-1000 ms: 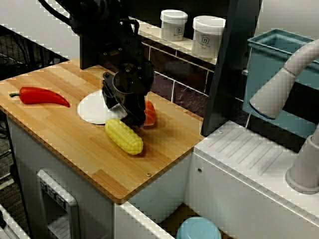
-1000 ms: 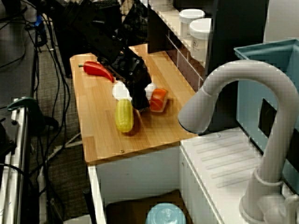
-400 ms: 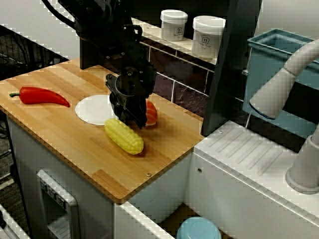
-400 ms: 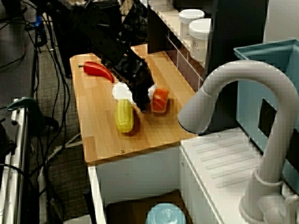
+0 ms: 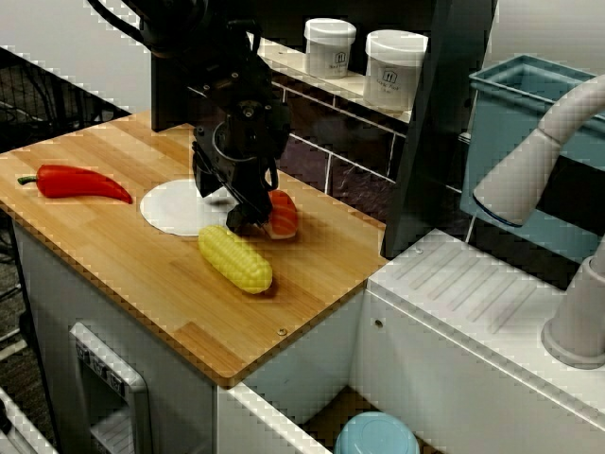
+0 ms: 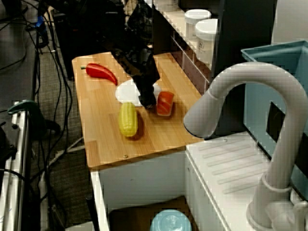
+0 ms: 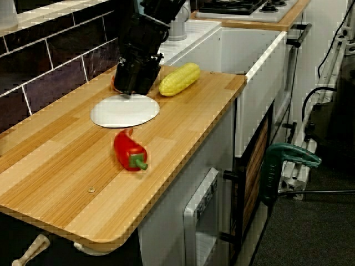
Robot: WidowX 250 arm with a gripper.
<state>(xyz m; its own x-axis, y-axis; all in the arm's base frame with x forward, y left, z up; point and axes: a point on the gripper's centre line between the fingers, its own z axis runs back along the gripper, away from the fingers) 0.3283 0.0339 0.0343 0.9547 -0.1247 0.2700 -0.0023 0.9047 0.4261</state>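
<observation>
Orange-red food piece (image 5: 283, 214) lies on the desk (image 5: 142, 274), just right of the white plate (image 5: 175, 206) in the view across the desk. Your gripper (image 5: 237, 221) hangs tip-down just beside the piece's left edge, at the plate's rim (finger gap hidden; you cannot tell wide from narrow). Corn cob (image 5: 234, 258) sits nearer. Red pepper (image 5: 71, 182) lies far left. White jars (image 5: 330, 47) stand on the far shelf.
</observation>
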